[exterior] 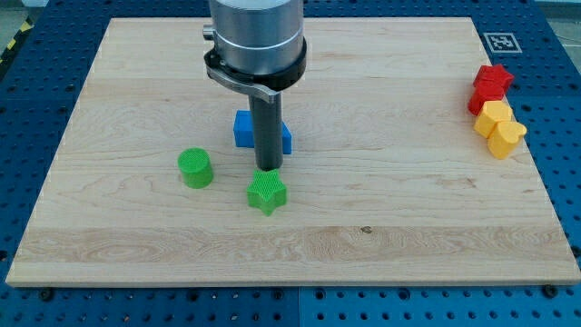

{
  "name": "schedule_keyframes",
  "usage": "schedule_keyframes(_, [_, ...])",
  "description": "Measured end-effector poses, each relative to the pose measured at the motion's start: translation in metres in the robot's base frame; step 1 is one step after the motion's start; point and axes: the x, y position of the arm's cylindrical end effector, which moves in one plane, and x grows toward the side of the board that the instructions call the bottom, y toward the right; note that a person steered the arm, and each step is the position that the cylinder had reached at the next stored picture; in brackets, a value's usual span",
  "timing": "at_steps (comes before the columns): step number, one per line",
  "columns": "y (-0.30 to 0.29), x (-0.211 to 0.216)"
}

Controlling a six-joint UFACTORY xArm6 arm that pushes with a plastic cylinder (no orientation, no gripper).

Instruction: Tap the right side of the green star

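Observation:
The green star [267,193] lies on the wooden board [381,218], a little left of centre and toward the view's bottom. My tip [268,169] stands just above the star's top edge in the view, very close to it or touching; I cannot tell which. The rod rises from there to the grey arm body at the view's top. A blue block [245,130] sits directly behind the rod and is partly hidden by it. A green cylinder [194,168] stands to the left of the star.
At the board's right edge sit a red star [491,84], a yellow block [495,115] and a yellow heart [507,136], close together. A fiducial marker [501,43] is on the blue table, just right of the board's top right corner. Blue perforated table surrounds the board.

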Motion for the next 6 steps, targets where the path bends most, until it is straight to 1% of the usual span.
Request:
schedule_keyframes(1, [0.016, 0.005])
schedule_keyframes(3, [0.059, 0.046])
schedule_keyframes(4, [0.059, 0.072])
schedule_keyframes(6, [0.052, 0.074])
